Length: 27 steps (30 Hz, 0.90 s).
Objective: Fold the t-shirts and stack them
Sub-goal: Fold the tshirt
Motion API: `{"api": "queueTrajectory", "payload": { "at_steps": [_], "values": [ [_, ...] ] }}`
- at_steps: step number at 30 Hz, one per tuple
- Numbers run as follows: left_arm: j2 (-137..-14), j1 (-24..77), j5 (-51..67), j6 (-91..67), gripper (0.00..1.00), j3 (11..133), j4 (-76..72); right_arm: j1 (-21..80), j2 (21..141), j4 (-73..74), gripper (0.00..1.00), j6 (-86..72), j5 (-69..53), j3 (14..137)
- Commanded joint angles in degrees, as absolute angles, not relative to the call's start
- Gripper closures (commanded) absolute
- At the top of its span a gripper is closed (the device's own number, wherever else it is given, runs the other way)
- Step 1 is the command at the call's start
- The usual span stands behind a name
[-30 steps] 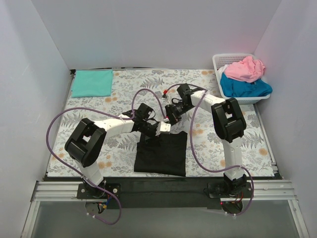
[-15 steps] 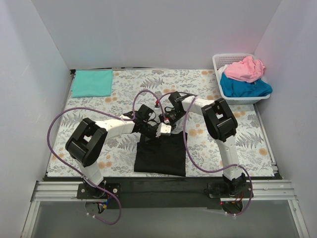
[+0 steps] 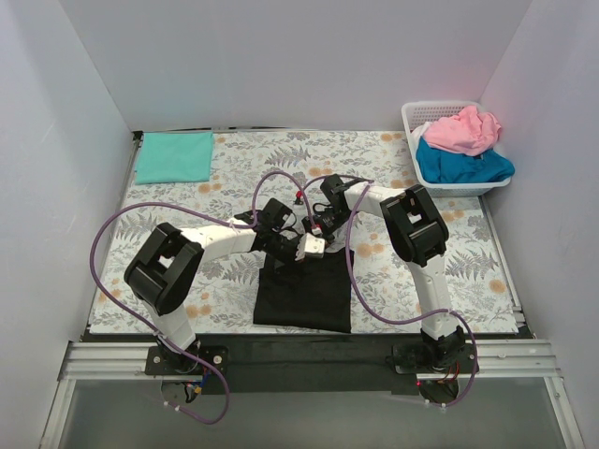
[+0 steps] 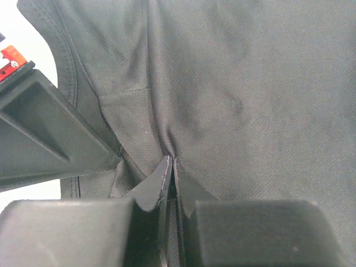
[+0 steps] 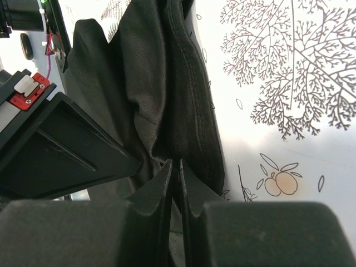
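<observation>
Your left claw [image 4: 168, 169] is clenching a pinch of the black shirt [image 3: 309, 295], and your right claw [image 5: 173, 168] is gripping that shirt's edge just beside it. Both arms are reaching inward and meeting at the black shirt's far edge. The green shirt [image 3: 174, 156] is lying folded well beyond it to the left. The pink shirt [image 3: 460, 129] and the blue shirt [image 3: 463, 166] are sitting in the basket [image 3: 410, 116], well beyond it to the right.

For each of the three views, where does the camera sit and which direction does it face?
Top external: above and behind the arms, facing down on the table; both arms show, bases at the bottom.
Left wrist: on the left wrist, facing along the left tool, shut on the black shirt.
Right wrist: on the right wrist, facing along the right tool, shut on the same shirt.
Shared: all views show the black shirt.
</observation>
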<state>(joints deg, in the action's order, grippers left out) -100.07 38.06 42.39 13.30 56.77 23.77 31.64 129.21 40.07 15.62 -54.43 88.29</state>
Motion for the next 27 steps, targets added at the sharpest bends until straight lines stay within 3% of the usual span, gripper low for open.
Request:
{"api": "queueTrajectory", "payload": {
  "at_steps": [1, 27],
  "values": [
    [-97.0, 38.5, 42.1, 14.3, 1.00, 59.0, 23.0, 31.7, 130.5, 39.6, 0.86, 18.1, -53.5, 87.5],
    [-100.5, 36.7, 35.0, 19.9, 1.00, 63.2, 13.0, 32.0, 130.3, 39.9, 0.86, 20.3, -54.5, 86.3]
  ]
}}
